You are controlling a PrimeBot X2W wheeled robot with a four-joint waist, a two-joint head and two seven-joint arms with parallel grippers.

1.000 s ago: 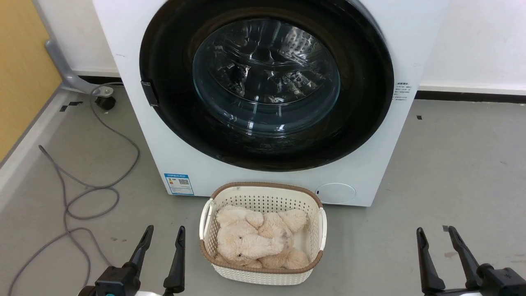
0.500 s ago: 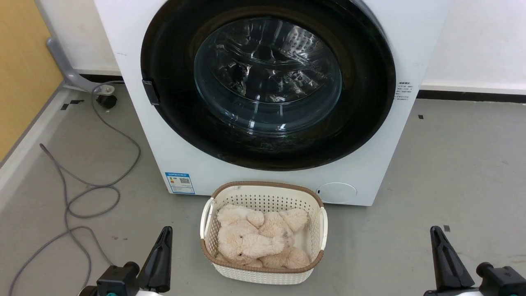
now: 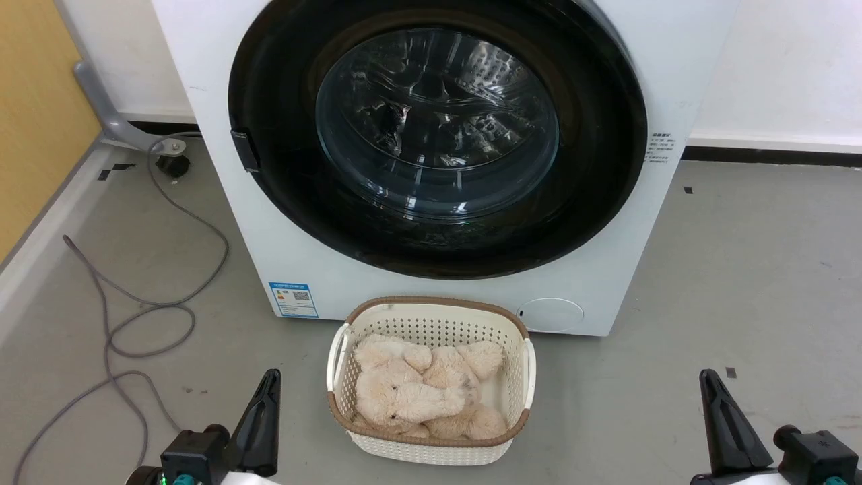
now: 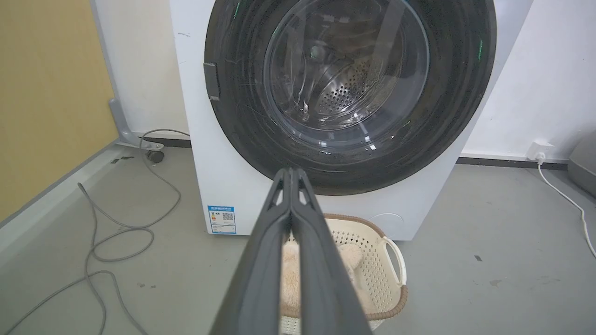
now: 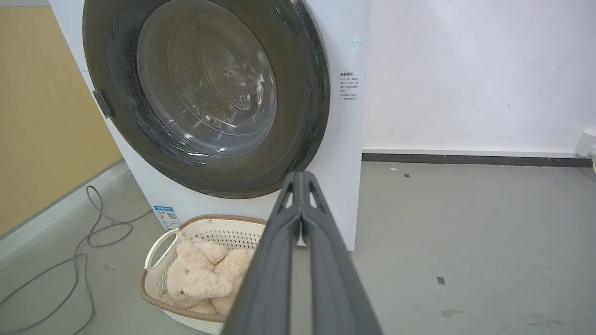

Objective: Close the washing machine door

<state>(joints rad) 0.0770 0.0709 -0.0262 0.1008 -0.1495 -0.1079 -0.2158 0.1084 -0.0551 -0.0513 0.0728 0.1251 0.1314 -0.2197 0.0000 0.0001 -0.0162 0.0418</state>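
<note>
The white washing machine (image 3: 606,222) (image 4: 223,177) (image 5: 344,153) stands straight ahead on the grey floor. Its round black-rimmed door (image 3: 438,135) (image 4: 349,83) (image 5: 205,93) lies flat against the machine's front, and the steel drum shows through the glass bowl. A small latch tab sits on the door's left rim. My left gripper (image 3: 271,377) (image 4: 290,171) is low at the lower left, shut with nothing between its fingers. Low at the lower right, my right gripper (image 3: 707,377) (image 5: 302,175) is shut and empty too. Both hang well short of the machine.
A white perforated basket (image 3: 518,377) (image 5: 158,242) holding beige plush toys (image 3: 421,391) sits on the floor right before the machine, between my grippers. Grey cable (image 3: 135,316) loops over the floor at the left. A yellow wall (image 3: 34,121) bounds the left side. A white cord (image 4: 563,195) runs from a wall socket at the right.
Both grippers have gone from open a second ago to shut. The door and the basket have not moved.
</note>
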